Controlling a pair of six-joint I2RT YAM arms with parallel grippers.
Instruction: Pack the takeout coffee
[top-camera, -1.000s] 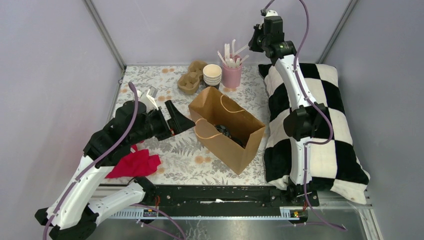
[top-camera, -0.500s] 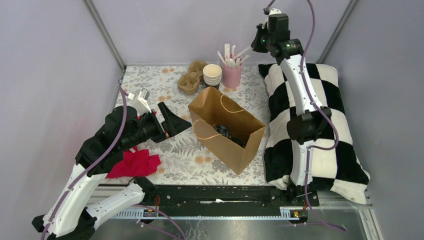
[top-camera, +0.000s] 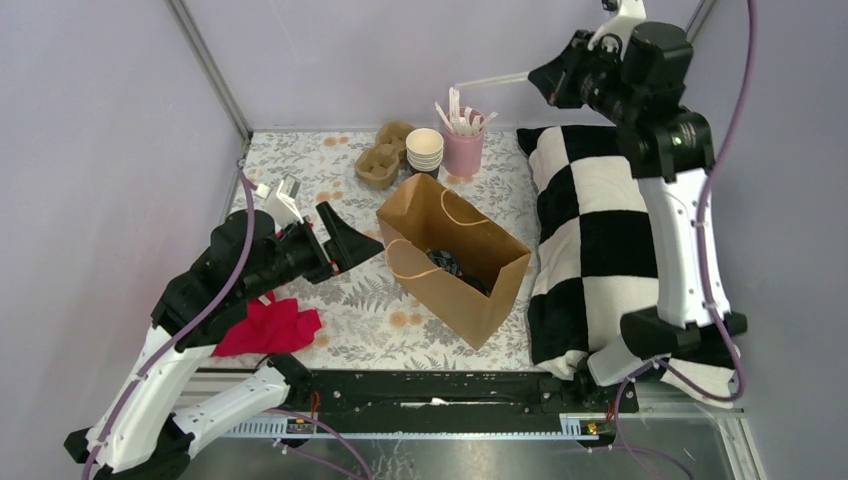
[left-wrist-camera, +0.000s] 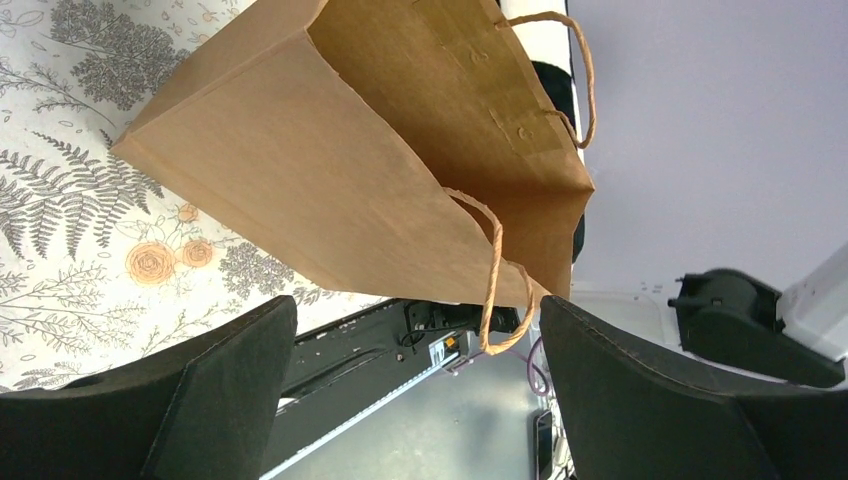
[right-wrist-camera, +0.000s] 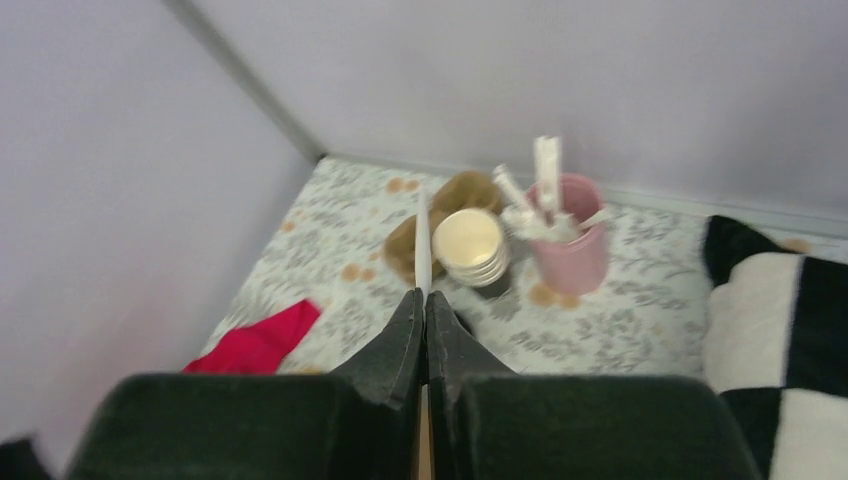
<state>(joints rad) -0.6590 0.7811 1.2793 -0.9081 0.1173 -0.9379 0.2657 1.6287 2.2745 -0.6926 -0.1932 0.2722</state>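
Top view: the brown paper bag (top-camera: 470, 290) stands open mid-table. A dark, round-topped thing (top-camera: 446, 263) sits low inside it. I take that for the takeout coffee, though the shadow keeps me from being sure. My left gripper (top-camera: 355, 238) hovers at the bag's 9 o'clock, jaws spread wide and holding nothing. My right gripper (top-camera: 538, 76) is raised high toward 1 o'clock from the bag, above the pink cup (top-camera: 463, 155) of stirrers. It pinches a thin white stirrer (top-camera: 490, 80) that points off to 9 o'clock.

Left wrist view: the bag's side and one twine handle (left-wrist-camera: 492, 262) fill the gap between the parted fingers, and neither finger touches the paper.

Right wrist view: the fingers are pressed together on the stirrer, which sticks out toward 12 o'clock. Below lie the stack of lidless cups (right-wrist-camera: 470, 245), the pink cup and, at 8 o'clock, a red cloth (right-wrist-camera: 262, 340).

As I read it, the cup is already bagged and I'm adding the stirrer. Next I'd swing the right arm over the bag's mouth, tip the stirrer downward, clear the handles, then release.
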